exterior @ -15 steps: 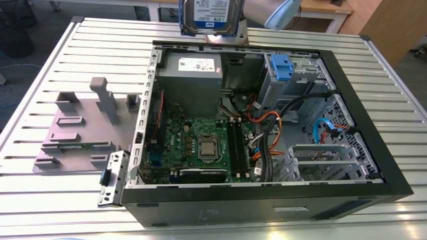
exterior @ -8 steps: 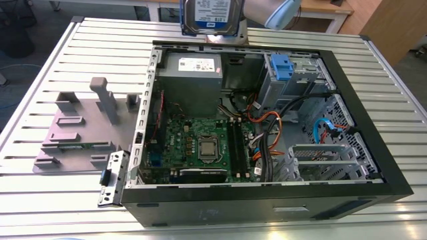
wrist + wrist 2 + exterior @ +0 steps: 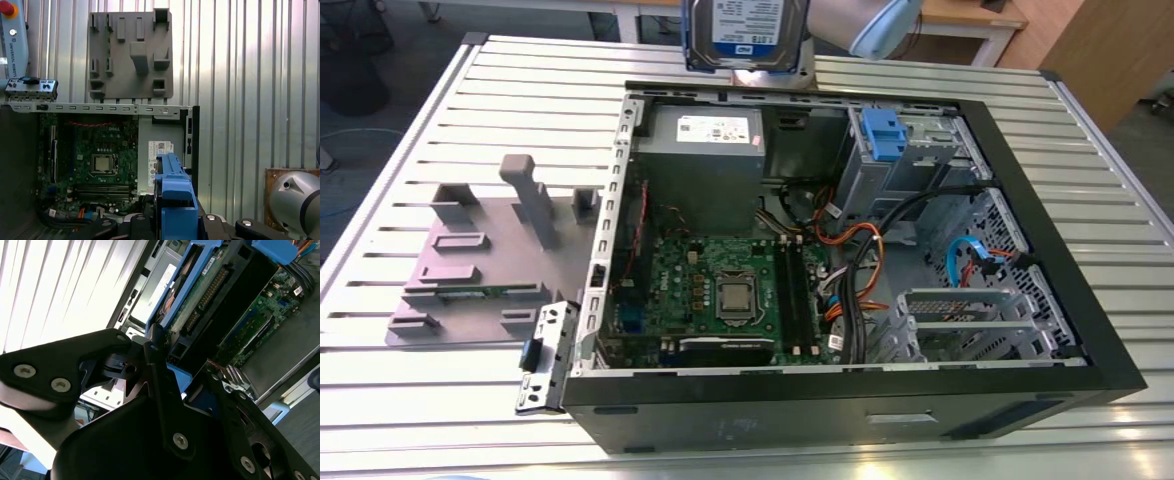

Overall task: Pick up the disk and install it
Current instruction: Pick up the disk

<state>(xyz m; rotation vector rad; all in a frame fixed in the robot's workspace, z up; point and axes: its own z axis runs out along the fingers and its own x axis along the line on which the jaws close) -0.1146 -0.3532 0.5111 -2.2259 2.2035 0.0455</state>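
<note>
Your tool (image 3: 182,362) clamps the disk (image 3: 744,30) by its blue rails, holding it high over the open computer case (image 3: 854,405), likely to clear its walls.

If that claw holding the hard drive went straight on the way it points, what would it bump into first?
Most likely the grey power-supply box just inside the computer case. The gripper points down with the disk leading, so the disk would touch first. Depth is hard to judge.
</note>
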